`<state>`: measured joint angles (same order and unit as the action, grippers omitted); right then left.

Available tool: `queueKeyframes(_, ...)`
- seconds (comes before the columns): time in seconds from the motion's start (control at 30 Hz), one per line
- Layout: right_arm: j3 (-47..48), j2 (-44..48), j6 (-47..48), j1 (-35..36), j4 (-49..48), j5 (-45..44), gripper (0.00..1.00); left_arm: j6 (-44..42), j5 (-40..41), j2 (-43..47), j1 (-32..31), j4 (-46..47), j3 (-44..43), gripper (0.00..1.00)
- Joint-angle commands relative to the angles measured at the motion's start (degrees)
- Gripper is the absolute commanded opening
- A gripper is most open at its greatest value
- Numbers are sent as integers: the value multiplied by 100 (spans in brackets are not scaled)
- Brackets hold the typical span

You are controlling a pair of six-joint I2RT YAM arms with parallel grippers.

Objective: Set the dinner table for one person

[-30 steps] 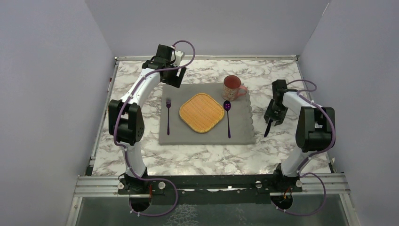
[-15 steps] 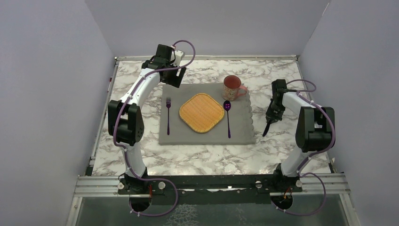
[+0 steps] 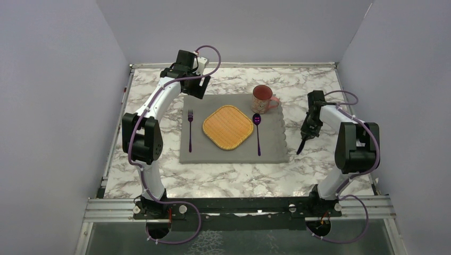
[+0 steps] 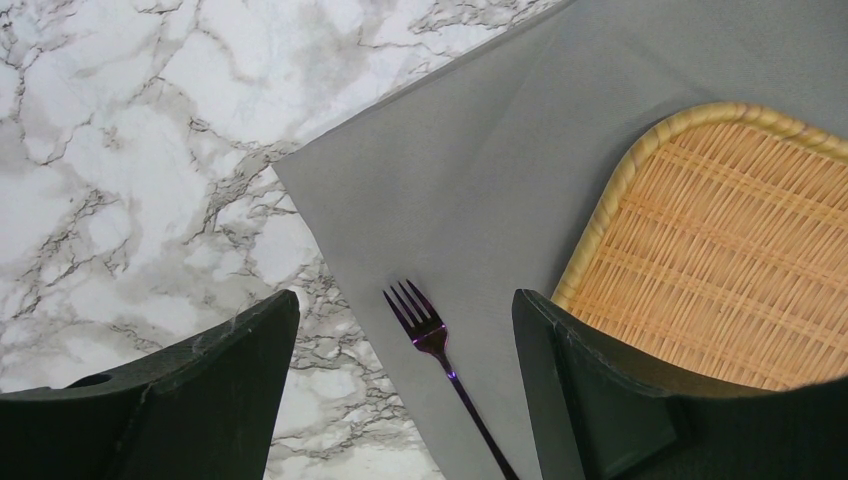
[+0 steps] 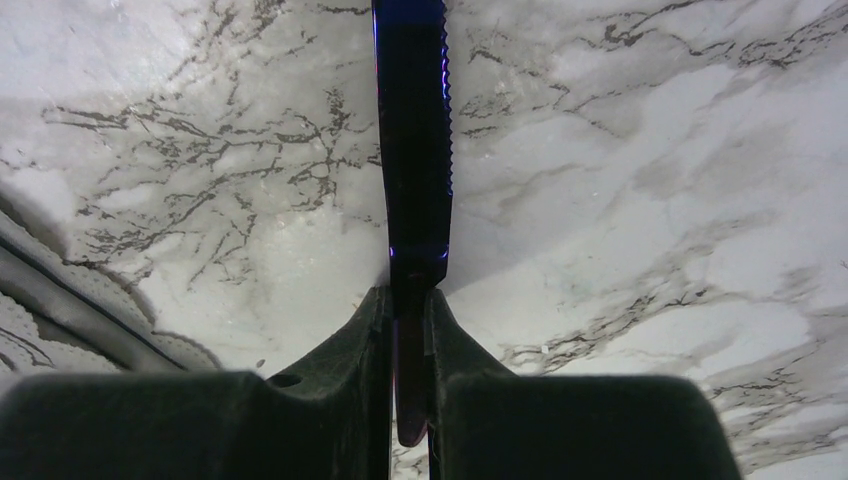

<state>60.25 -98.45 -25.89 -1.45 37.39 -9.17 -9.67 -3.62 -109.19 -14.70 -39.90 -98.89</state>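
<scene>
The dinner table lies flat and level, a rectangular top in white marble pattern with grey veins and metal edging along its rim. Its bare marble shows on every side of the grey placemat, which rests on its middle.

Top view: we have the placemat mid-frame on the dinner table, with the woven plate at the placemat's centre. The fork lies on the placemat left of the plate. The spoon lies just beside the plate on its right. Both run top-to-bottom in frame. The mug stands on the placemat near its upper edge, above the spoon.

The knife is right of the placemat, off it and over bare table, clamped in the right gripper. We can't tell if it touches the table. The left gripper hangs over the placemat's upper left corner, above the fork.
</scene>
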Motion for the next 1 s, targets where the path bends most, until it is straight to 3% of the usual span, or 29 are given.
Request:
queueKeyframes(0.0,-32,352,-2,-4,381,-59,1,40,-66,114,20,57,-120,81)
queueKeyframes(0.8,141,756,-151,119,742,-85,1,32,-164,106,20,34,-200,81)
queueKeyframes(0.9,150,796,-178,119,784,-106,14,-44,-253,154,19,37,-299,82)
queueKeyframes(0.97,169,837,-191,119,828,-167,31,-125,-563,239,15,31,-390,82)
